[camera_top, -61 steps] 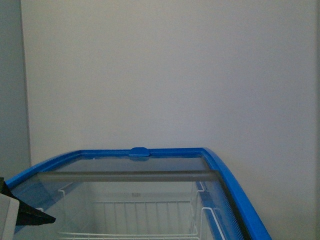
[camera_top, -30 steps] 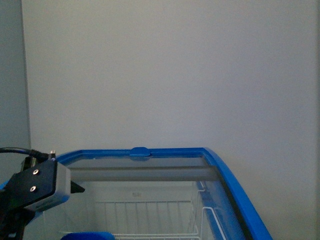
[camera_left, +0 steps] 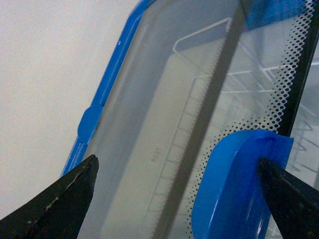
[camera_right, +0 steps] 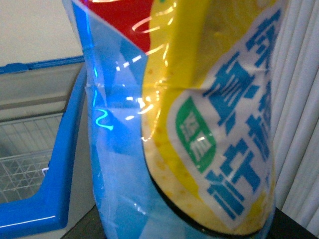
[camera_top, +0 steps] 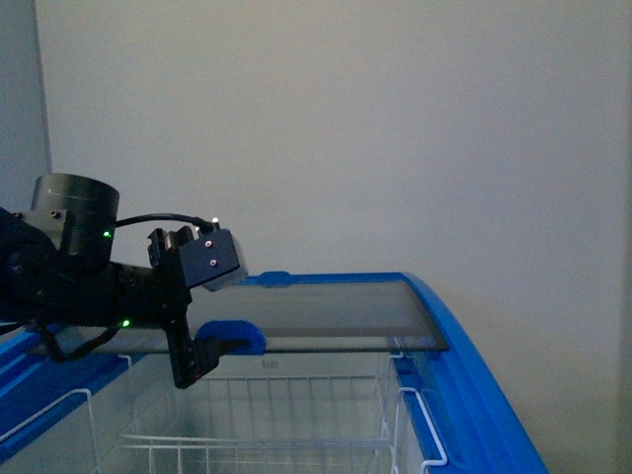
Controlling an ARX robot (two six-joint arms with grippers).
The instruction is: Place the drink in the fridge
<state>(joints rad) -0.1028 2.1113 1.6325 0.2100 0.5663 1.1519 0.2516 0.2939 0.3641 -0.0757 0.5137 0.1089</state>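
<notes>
front: faced wall over fridge | left wrist: close above its glass lid | right wrist: blocked close by the drink in its shiny package, fridge shared

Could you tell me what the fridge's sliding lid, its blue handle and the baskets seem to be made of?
Sliding lid: glass, clear, with a dotted black border. Handle: smooth, glossy blue, likely moulded plastic. Baskets: thin white rods, probably coated wire.
</notes>
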